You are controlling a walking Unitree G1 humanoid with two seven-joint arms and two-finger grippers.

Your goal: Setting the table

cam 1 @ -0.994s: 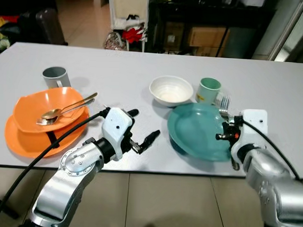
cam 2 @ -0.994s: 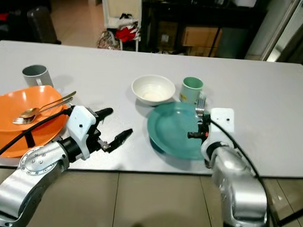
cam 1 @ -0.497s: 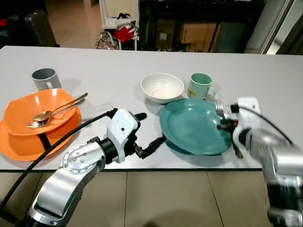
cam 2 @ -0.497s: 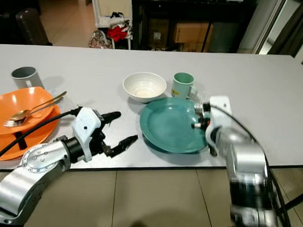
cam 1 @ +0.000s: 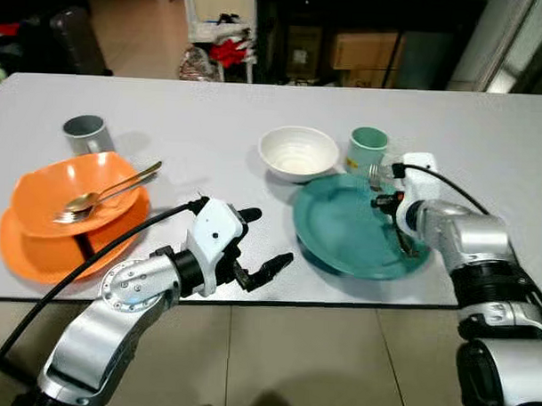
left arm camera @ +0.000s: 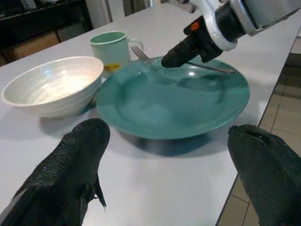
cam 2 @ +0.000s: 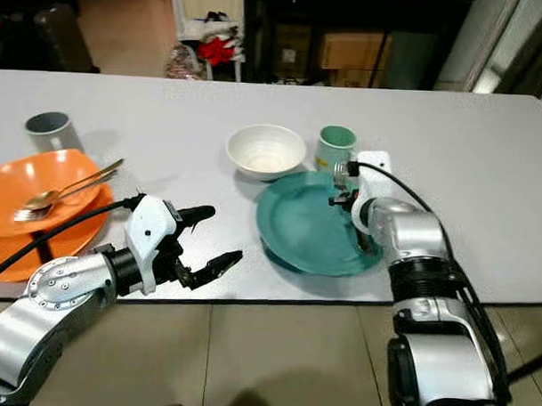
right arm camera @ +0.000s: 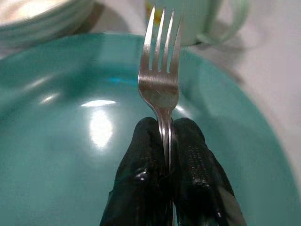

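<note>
Clamped tight on the neck of a fork [right arm camera: 161, 80], the right gripper [right arm camera: 168, 141], black fingers [right arm camera: 193, 155] pressed together on either side of the metal. Held over the far right part of a teal plate [cam 1: 341, 237], tines pointing toward a pale green mug [cam 1: 368, 149] just beyond the rim. Beside that mug, a white bowl [cam 1: 298, 153], touching or nearly touching the plate's edge.

Spread wide, the left gripper [cam 1: 256, 243], holding nothing, hanging over bare tabletop near the front edge, between the two place settings; seen along its own fingers [left arm camera: 70, 167], aimed at the teal plate.

Further to the left, an orange bowl [cam 1: 53, 186] stacked on an orange plate [cam 1: 38, 257], with a gold spoon and fork [cam 1: 107, 191] lying across it; behind it a grey mug [cam 1: 86, 133]. All on a pale grey table [cam 1: 212, 103]. Under the near edge, a tiled floor [cam 1: 337, 357]. Past the far edge, dark shelving [cam 1: 384, 38] with cardboard boxes, and something red [cam 1: 228, 52] at the foot of a white piece of furniture.
</note>
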